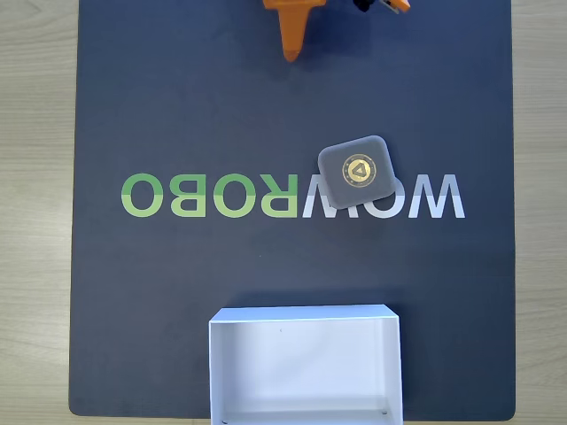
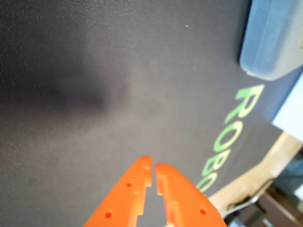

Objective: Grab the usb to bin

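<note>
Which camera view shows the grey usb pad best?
The fixed view: the whole usb shows from above, gold emblem sharp, lying on the dark mat. The wrist view catches one blurred corner of it at the upper right edge.

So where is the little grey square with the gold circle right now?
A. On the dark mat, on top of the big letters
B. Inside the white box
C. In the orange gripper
A: in the fixed view the grey square lies on the mat, overlapping the printed letters, apart from the white box and the gripper.
</note>
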`<control>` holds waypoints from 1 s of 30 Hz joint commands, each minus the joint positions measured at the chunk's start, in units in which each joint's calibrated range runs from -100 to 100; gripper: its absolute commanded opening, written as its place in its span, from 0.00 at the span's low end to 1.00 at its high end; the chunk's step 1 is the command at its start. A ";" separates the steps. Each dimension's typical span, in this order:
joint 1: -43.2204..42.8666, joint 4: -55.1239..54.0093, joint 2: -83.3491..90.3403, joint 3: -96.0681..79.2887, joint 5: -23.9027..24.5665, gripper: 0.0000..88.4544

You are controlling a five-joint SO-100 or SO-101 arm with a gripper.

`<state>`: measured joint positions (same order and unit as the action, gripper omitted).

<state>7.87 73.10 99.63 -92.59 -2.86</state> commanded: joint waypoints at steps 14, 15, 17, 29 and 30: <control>0.46 -0.17 -1.16 0.90 0.12 0.01; 0.46 -0.17 -1.16 0.90 0.12 0.01; 0.46 -0.17 -1.24 0.99 0.12 0.01; 0.46 -4.18 -9.04 2.26 0.12 0.01; 0.46 -4.36 -9.46 2.35 0.12 0.01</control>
<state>7.87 69.66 90.84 -92.59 -2.86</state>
